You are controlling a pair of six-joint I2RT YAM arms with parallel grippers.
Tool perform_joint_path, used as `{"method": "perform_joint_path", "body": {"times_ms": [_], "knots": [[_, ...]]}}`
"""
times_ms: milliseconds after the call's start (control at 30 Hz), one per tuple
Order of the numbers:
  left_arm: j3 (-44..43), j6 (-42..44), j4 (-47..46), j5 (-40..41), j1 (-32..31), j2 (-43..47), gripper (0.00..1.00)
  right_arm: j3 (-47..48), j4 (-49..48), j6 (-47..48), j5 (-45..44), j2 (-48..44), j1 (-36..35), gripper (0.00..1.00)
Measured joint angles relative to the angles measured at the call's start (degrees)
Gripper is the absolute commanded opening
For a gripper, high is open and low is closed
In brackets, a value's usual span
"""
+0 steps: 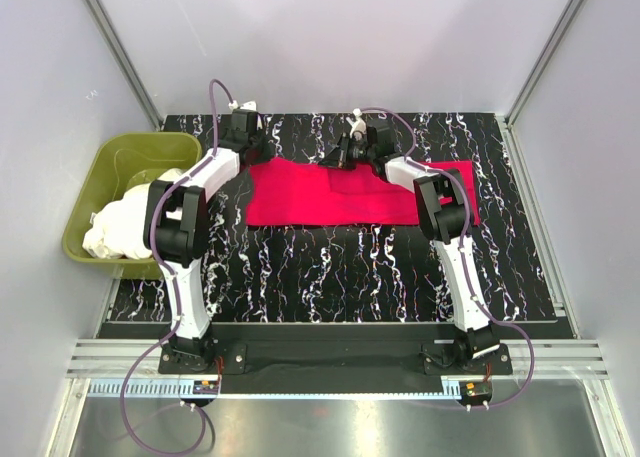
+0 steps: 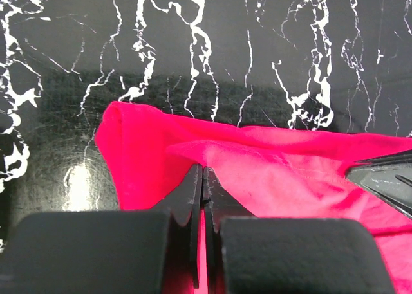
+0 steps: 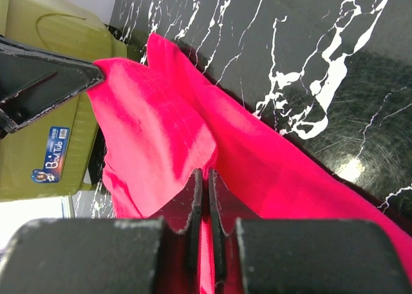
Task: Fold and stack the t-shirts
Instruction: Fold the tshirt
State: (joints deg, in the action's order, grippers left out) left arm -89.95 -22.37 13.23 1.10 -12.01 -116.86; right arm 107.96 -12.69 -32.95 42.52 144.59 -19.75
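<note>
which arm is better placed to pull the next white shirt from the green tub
Left. The green tub holding white shirts sits beside the left arm; the right arm is across the red shirt.

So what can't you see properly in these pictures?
- Top view: the right arm covers part of the red t-shirt, so collar and sleeves cannot be told.
- Top view: the white t-shirts lie bunched in the green tub, partly behind the left arm; too lumped to count.
- Wrist views: the left fingers and the right fingers hide how much red cloth each pinch holds.
</note>
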Motion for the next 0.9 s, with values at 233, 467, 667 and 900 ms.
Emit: {"method": "perform_joint_path", "body": {"times_ms": [233, 467, 667, 900], "knots": [[0.0, 0.09, 0.13, 1.29, 0.0, 0.0, 0.0, -0.57, -0.85, -0.24, 0.02, 0.0, 0.0, 0.03], [3.45, 0.09, -1.62, 1.97, 0.0, 1.25, 0.0, -4.9, -3.76, -1.11, -0.09, -0.44, 0.0, 0.02], [5.05, 0.13, -2.49, 2.45, 0.0, 2.43, 0.0, -4.94, -4.66, -1.66, -1.16, -0.74, 0.02, 0.02], [5.66, 0.5, -3.45, 3.3, 0.0, 3.78, 0.0, -5.03, -5.51, -1.86, -1.57, -1.79, 0.02, 0.03]]}}
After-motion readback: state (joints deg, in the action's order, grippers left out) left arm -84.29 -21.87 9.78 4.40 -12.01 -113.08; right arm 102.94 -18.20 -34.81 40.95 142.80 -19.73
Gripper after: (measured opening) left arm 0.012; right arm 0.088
